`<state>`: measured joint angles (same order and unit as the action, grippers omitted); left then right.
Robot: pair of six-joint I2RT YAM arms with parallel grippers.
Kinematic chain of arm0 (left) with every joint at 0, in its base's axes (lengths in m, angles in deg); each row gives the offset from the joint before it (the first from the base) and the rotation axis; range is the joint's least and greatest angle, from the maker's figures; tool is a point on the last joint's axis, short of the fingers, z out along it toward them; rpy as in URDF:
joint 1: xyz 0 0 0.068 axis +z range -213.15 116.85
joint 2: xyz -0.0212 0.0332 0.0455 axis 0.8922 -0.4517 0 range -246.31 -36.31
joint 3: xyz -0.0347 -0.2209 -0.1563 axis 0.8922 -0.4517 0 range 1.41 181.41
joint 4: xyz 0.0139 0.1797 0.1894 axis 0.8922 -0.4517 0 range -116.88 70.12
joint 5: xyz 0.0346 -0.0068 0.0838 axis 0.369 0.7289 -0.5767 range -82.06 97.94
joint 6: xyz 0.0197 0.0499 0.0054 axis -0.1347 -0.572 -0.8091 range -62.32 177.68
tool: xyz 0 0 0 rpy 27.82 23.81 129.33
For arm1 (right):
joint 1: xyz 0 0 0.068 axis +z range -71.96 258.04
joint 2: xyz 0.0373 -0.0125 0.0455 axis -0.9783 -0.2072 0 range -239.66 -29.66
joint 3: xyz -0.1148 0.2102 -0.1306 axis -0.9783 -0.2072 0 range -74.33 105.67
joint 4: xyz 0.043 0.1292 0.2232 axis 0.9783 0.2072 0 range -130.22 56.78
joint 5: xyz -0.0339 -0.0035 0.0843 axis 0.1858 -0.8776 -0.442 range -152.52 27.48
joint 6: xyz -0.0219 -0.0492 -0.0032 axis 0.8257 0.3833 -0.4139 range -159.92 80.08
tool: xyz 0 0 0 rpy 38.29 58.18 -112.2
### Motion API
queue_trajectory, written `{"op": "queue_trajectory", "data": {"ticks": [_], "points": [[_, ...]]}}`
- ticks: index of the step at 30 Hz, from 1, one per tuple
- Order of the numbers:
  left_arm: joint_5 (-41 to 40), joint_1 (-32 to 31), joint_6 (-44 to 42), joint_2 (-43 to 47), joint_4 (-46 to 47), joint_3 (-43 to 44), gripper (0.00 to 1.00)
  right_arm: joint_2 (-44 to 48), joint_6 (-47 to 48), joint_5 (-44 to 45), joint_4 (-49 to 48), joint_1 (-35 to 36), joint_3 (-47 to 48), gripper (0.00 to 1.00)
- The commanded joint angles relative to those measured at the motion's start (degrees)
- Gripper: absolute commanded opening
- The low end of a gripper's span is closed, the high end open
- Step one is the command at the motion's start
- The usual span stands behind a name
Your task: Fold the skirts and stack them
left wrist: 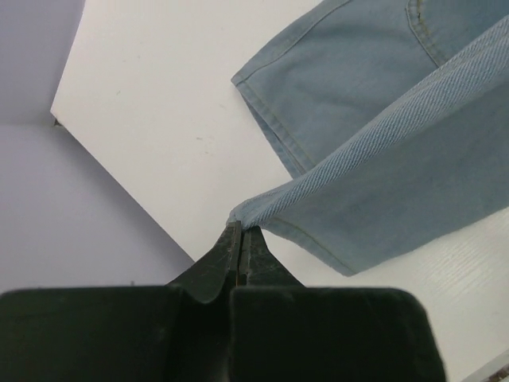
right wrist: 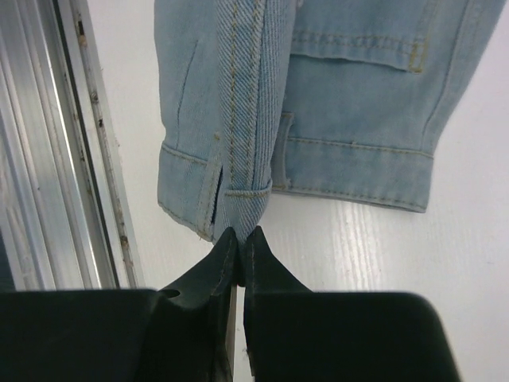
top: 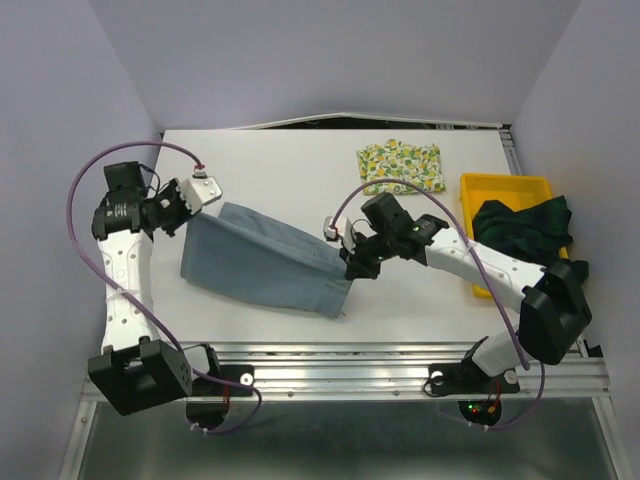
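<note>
The light blue-grey skirt (top: 265, 258) is stretched across the middle of the table, its upper fold lifted between both arms. My left gripper (top: 188, 212) is shut on its left corner (left wrist: 246, 211). My right gripper (top: 352, 268) is shut on the waistband edge (right wrist: 242, 211) at the skirt's right end. Below each pinched corner, the lower layer (left wrist: 334, 72) lies flat on the table. The lemon-print skirt (top: 401, 166) lies folded at the back of the table. The dark plaid skirt (top: 522, 228) is bunched in the yellow tray.
The yellow tray (top: 505, 184) stands at the right edge of the table. A metal rail (top: 400, 360) runs along the near edge, close to the right gripper (right wrist: 240, 237). White walls close in on the left and back.
</note>
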<state>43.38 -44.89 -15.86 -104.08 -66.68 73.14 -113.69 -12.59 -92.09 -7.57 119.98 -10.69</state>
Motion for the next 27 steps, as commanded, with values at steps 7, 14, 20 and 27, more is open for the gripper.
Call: {"op": "queue_trajectory", "data": {"ticks": [7, 14, 20, 27], "points": [[-9.2, -7.7, 4.6, -7.4, 14.6, -2.3, 0.00, -4.6, 4.3, -5.2, 7.4, -4.7, 5.9, 0.01], [-11.5, -7.7, 4.9, -13.2, 17.6, -2.7, 0.00, -11.1, 8.5, -6.0, 11.1, -6.6, 13.3, 0.01], [-11.6, -7.7, 6.6, -18.8, 19.1, -0.7, 0.00, -18.7, 11.2, -7.9, 11.9, -10.1, 17.7, 0.01], [-12.0, -8.2, 7.5, -24.8, 21.2, 1.6, 0.00, -27.7, 13.7, -9.6, 12.9, -14.3, 22.0, 0.01]]}}
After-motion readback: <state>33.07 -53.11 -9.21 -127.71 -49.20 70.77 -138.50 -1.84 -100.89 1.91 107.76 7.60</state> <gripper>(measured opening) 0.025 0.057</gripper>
